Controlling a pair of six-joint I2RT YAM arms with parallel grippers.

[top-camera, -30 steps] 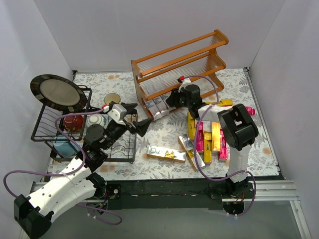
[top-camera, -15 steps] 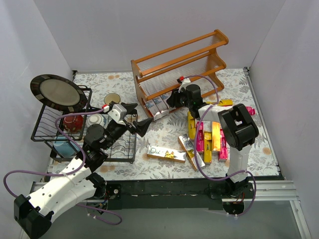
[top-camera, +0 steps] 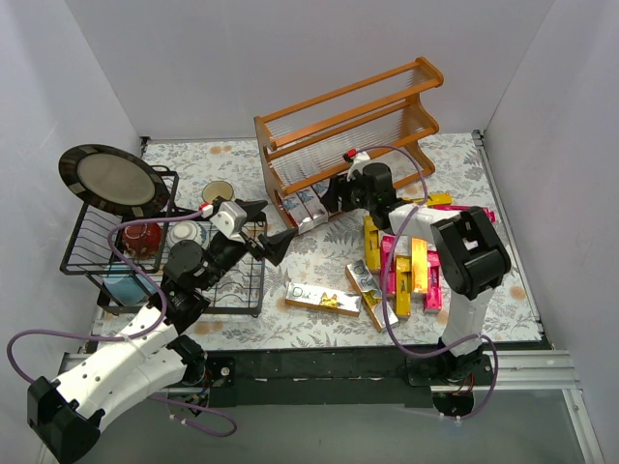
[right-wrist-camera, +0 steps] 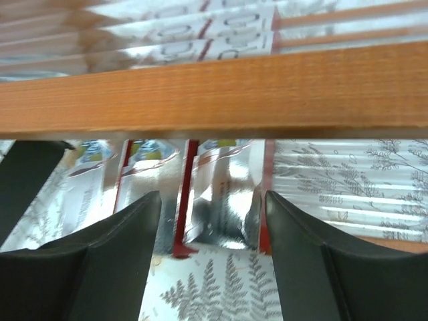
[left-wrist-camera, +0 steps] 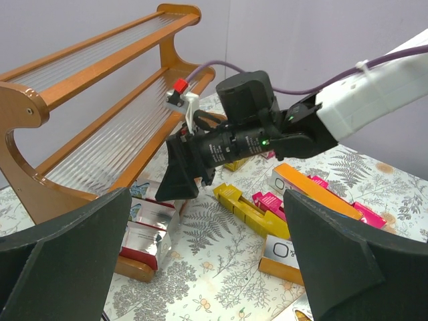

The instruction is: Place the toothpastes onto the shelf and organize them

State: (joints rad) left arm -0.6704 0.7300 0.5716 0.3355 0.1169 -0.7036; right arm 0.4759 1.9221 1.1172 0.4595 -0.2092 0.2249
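shelf (top-camera: 348,126) low tier, L end: silver cartons (top-camera: 308,205) + R gripper (top-camera: 334,193) block | rest of low tier + upper 2 tiers: free | bench L edge: dish rack (top-camera: 82,253), L gripper (top-camera: 269,228) at its R side | R-centre: carton pile (top-camera: 406,273)

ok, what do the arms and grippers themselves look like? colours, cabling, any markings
Both arms have white shells with black joint housings. A purple cable loops along the left arm; another runs up the right arm. The left gripper and right gripper are black with wedge-shaped fingers. A small red and white tag sits at the right wrist, near a green light.
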